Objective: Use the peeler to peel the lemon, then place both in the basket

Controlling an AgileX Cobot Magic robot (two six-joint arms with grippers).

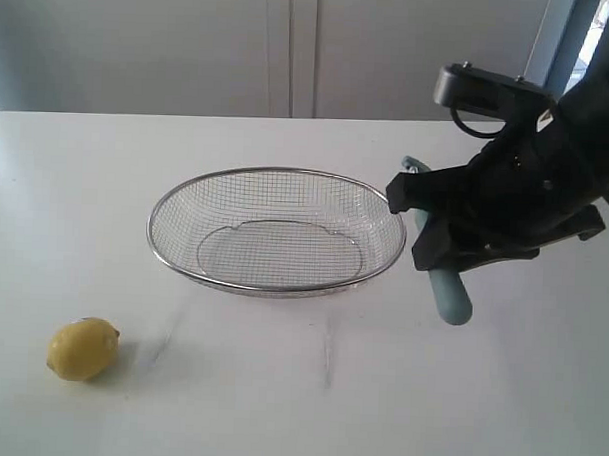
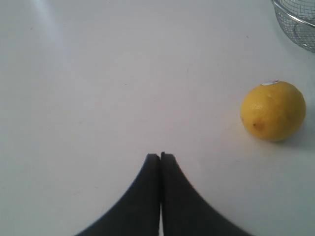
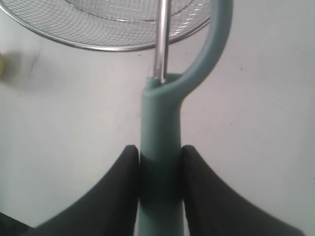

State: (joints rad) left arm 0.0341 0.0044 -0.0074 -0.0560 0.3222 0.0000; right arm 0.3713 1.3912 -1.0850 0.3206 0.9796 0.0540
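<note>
While the stiff peeler [image 3: 160, 128] is gripped by its handle in the right fingers [image 3: 113, 196], the likely firm, roll-prone lemon [image 2: 273, 110] is best pinched mid-body; left fingers [image 2: 140, 201] are closed, empty

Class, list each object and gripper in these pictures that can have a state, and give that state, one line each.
lemon, whole and unpeeled, lying on the table, not held
peeler, clamped by its handle in the right gripper
basket, upright, nothing in it
left gripper, shut, holding nothing
right gripper, shut on the peeler
</note>
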